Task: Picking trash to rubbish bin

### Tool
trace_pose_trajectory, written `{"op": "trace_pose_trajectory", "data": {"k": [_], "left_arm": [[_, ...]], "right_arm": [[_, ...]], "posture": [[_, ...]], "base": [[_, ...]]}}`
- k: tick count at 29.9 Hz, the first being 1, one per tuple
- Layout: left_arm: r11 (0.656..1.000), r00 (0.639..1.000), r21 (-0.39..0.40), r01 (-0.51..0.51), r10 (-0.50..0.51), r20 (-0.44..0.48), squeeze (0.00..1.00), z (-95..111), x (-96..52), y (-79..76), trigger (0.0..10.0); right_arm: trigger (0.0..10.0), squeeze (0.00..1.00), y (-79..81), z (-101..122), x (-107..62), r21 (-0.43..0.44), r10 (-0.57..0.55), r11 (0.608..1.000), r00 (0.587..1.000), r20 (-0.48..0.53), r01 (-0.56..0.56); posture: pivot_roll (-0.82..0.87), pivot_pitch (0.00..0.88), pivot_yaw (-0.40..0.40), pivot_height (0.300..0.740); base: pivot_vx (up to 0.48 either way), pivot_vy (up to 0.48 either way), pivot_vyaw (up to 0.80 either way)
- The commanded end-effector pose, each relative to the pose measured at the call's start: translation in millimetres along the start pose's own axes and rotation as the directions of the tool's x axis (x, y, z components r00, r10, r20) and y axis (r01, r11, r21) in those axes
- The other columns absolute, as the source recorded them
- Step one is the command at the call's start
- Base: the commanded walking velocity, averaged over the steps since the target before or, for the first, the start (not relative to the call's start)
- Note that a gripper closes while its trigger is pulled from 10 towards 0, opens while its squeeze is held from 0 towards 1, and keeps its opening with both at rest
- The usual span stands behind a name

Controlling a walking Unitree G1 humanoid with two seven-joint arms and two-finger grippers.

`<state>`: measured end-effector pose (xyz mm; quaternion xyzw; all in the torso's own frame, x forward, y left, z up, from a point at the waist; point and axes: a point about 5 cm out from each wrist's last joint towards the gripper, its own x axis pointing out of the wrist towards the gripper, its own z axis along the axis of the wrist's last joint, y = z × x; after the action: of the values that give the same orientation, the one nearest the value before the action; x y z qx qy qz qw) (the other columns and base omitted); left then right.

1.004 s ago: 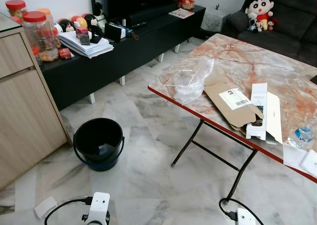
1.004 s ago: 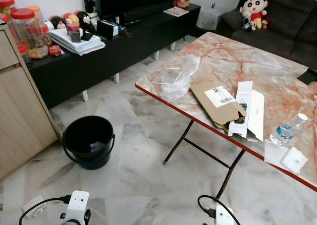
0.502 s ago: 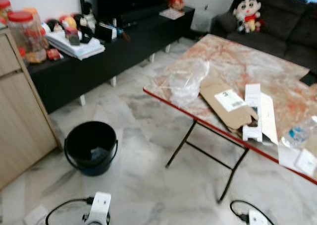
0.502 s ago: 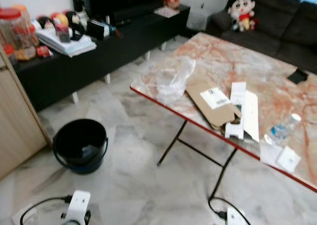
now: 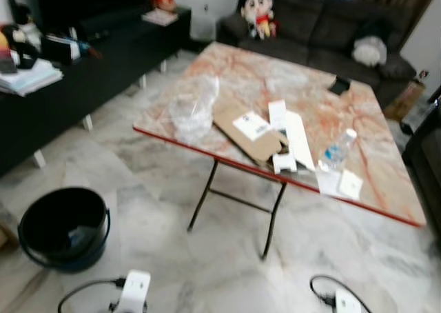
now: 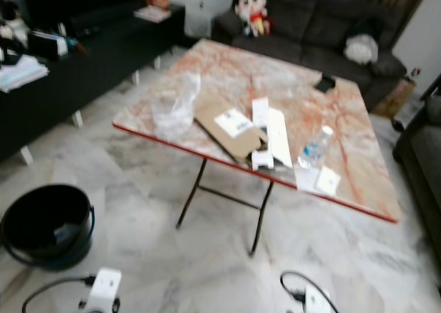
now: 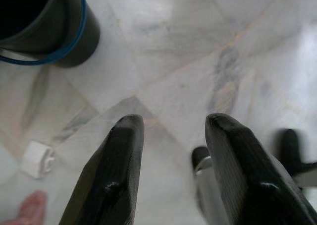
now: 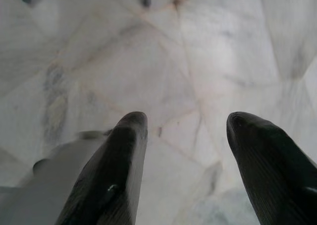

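A black bucket [image 5: 63, 227] with a blue handle stands on the marble floor at lower left, and it also shows in the left wrist view [image 7: 44, 24]. On the red-edged marble table [image 5: 386, 189] lie a clear plastic bag [image 5: 195, 107], a flat cardboard mailer [image 5: 248, 130], a white box [image 5: 289, 137], a water bottle [image 5: 337, 149] and white paper [image 5: 341, 183]. My left gripper [image 7: 175, 120] hangs open over bare floor near the bucket. My right gripper [image 8: 188, 117] also hangs open above the floor, holding nothing.
A black TV console [image 5: 62, 85] with papers runs along the left. A dark sofa [image 5: 324, 30] with a plush doll [image 5: 256, 13] stands behind the table. Dark furniture [image 5: 424, 161] sits at the right edge. The table's folding legs [image 5: 272, 216] stand ahead.
The whole view has swung to the right, so the table now sits in the middle and the bucket at lower left. Nothing on the table has moved, and both grippers stay open.
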<state>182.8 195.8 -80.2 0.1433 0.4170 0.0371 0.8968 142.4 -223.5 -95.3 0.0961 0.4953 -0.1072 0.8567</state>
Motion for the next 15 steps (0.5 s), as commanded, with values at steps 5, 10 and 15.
{"op": "trace_pose_trajectory", "data": {"k": [5,10,15], "left_arm": [[0.999,0.999,0.009,0.038,-0.039,0.016,0.00,6.3,0.0,-13.0,10.0],[0.999,0.999,0.010,0.039,-0.039,0.019,0.00,7.4,0.3,-12.7,10.0],[0.999,0.999,0.006,0.039,-0.039,0.021,0.00,8.4,0.5,-13.4,10.0]], "right_arm": [[10.0,0.00,-10.1,11.9,-0.3,-0.004,-0.028,1.000,0.999,0.027,0.028],[10.0,0.00,-7.4,14.1,0.4,-0.009,-0.025,1.000,0.999,0.030,0.025],[10.0,0.00,-6.4,16.2,0.7,-0.003,-0.025,1.000,0.999,0.044,0.025]], "posture": [[0.16,0.000,-0.126,0.740],[0.16,0.000,-0.126,0.740],[0.16,0.000,-0.131,0.740]], "base": [[0.000,0.000,-0.78],[0.000,0.000,-0.78],[0.000,0.000,0.00]]}}
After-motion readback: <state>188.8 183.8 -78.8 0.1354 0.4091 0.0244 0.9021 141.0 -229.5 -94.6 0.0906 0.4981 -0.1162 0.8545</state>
